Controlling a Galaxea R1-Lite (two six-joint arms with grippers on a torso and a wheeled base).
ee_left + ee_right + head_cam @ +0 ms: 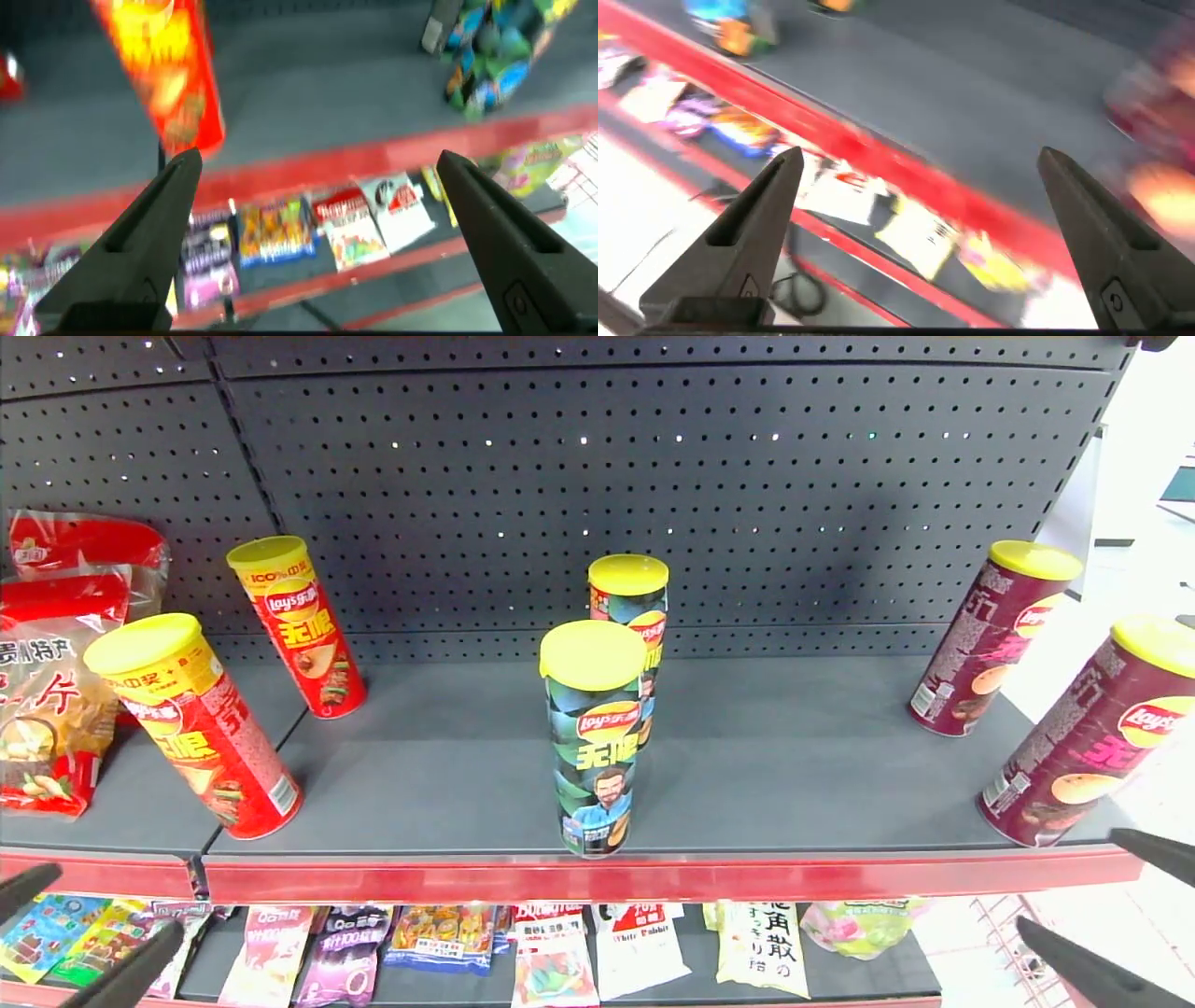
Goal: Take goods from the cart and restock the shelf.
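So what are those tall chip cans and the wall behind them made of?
The chip cans look like cardboard tubes under glossy printed wrap, judging by the sheen; their yellow lids look like soft plastic. The back panel seems matte grey painted metal, punched with rows of holes.

I see open shelf [439, 775] at 11 o'clock, between the red cans [201, 728] and the green pair [597, 747] (one behind the other). There is wider room at 1 o'clock, short of the maroon cans [1083, 737].
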